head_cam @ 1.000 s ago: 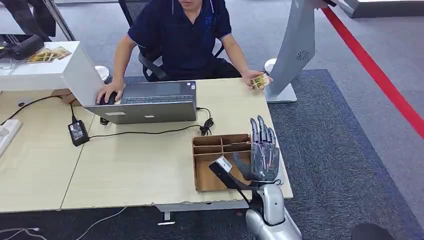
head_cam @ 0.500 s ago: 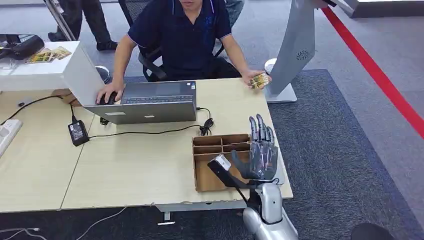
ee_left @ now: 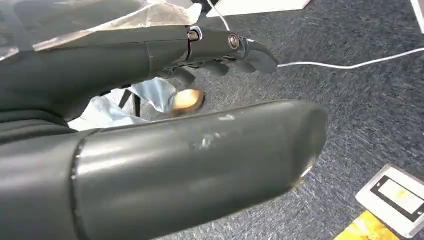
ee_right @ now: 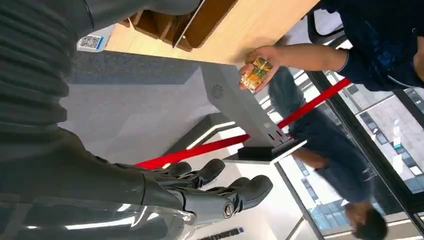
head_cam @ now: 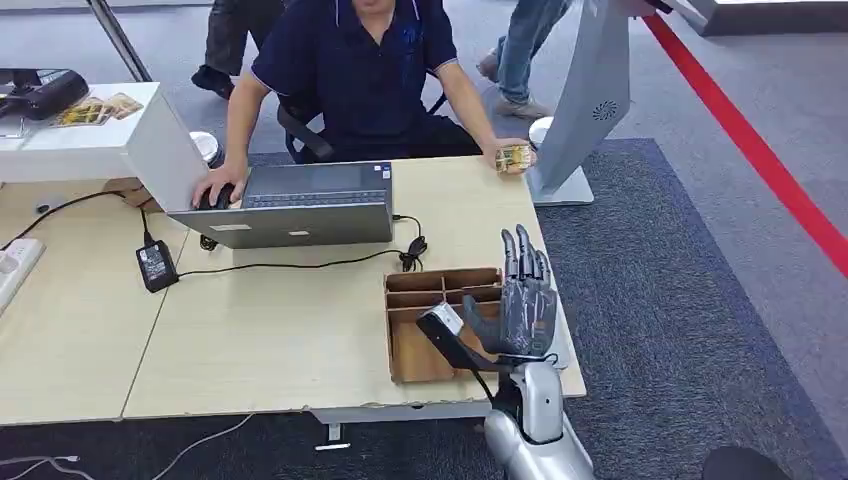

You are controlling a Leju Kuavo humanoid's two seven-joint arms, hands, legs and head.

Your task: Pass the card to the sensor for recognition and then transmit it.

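Pale wooden surface point(head_cam: 280, 330), centre frame. Right hand point(head_cam: 525, 300), fingers spread and empty, hovers lower right; card point(head_cam: 514, 158) remains in person's hand point(head_cam: 500, 157), upper right. Handover appears pending. Left hand point(ee_left: 150, 115): empty, above the carpet.

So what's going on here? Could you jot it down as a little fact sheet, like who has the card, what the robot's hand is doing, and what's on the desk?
card: yellow, held in the seated person's hand at the desk's far corner, beside the grey stand
right hand: raised over the cardboard tray, fingers apart, holding nothing
left hand: hanging above the carpet, holding nothing
desk items: laptop, power adapter
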